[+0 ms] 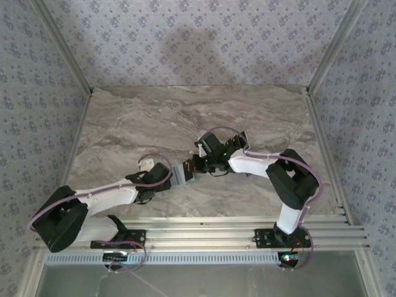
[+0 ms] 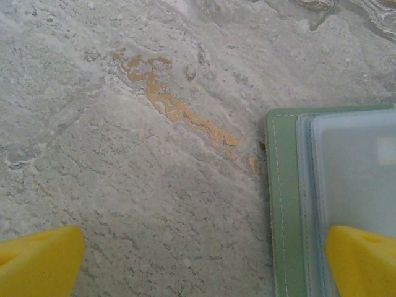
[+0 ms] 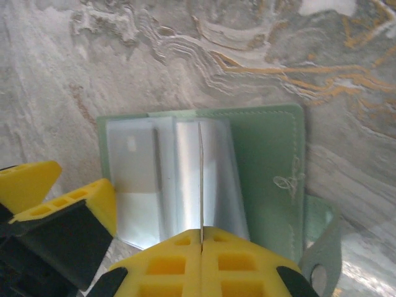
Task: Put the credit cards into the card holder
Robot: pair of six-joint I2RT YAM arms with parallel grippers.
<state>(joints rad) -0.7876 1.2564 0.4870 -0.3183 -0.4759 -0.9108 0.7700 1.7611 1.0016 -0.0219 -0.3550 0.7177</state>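
right tool pinches a card edge-on over the open card holder; left tool gapes wide.

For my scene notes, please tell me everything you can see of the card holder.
The holder is sage green, leather-like, with pale stitching and a stitched emblem. It lies open and flat on the marble table, clear sleeves fanned inside, a strap tab with a metal snap at one corner. The right fingers are shut on a thin sheet standing edge-on above the sleeves; card or sleeve, I cannot tell.
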